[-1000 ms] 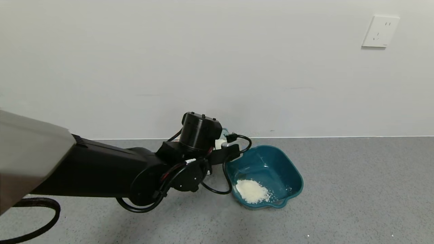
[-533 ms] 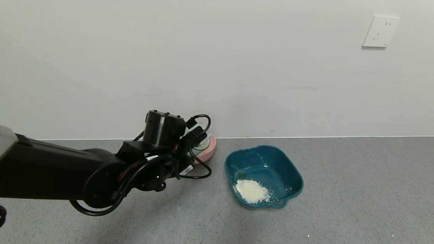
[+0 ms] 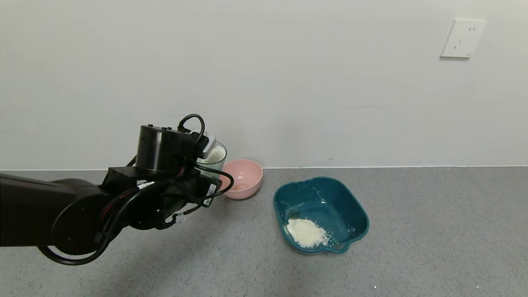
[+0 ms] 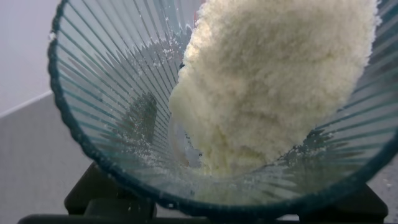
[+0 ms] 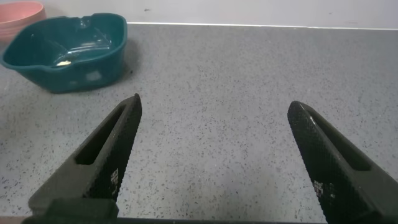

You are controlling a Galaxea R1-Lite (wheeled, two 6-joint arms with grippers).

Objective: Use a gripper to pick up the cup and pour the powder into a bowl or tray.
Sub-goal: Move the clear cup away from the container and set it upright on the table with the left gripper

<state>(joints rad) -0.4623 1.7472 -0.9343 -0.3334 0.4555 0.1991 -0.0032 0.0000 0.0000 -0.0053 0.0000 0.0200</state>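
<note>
I've got the ribbed blue-green cup [image 3: 213, 160] held upright in my left tool [image 3: 201, 163], white powder [image 4: 273, 81] clumped inside it. To its right the teal tray [image 3: 354, 214] sits on the tabletop [image 3: 433, 231], holding more of the white stuff.

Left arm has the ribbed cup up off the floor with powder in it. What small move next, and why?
Probably carry it down and a little toward the robot's left. The left gripper holds the translucent ribbed blue-green cup left of the round pink bowl, with clumpy white powder inside. The dark teal rounded-square tray, already holding some powder, lies beyond the bowl, and the cup has been moving away from it. The right gripper idles open.
</note>
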